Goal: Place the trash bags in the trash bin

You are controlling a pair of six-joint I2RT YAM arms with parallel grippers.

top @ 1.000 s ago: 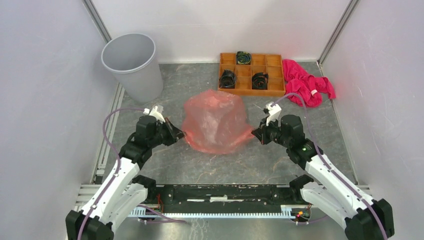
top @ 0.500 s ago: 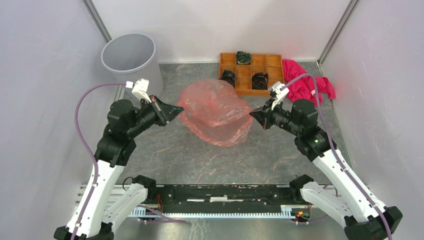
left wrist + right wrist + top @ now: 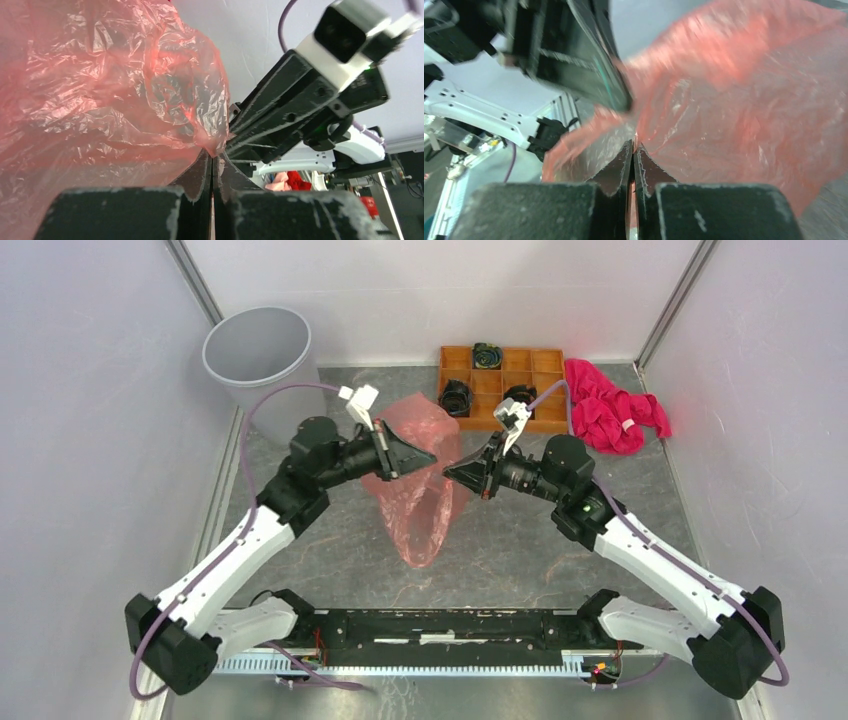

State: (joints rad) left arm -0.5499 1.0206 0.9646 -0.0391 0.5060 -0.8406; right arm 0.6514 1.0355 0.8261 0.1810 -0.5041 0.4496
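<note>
The translucent red-orange trash bag [image 3: 418, 502] hangs lifted above the table centre, pinched at its top between my two grippers. My left gripper [image 3: 428, 455] is shut on the bag's edge; in the left wrist view the bag [image 3: 100, 90] bunches from the closed tips [image 3: 214, 156]. My right gripper [image 3: 450, 473] is shut on the opposite edge; in the right wrist view the bag [image 3: 744, 100] spreads from the closed tips [image 3: 634, 146]. The two grippers are close, tips nearly facing. The light-grey trash bin [image 3: 262, 370] stands at the far left, upright and open.
An orange-brown compartment tray [image 3: 503, 390] with dark items sits at the back centre-right. A magenta-pink cloth [image 3: 612, 410] lies to its right. Walls enclose the table on the left, right and back.
Both grippers rose and moved together towards the centre, lifting the bag off the table so that it now hangs narrow and long instead of lying spread out.
</note>
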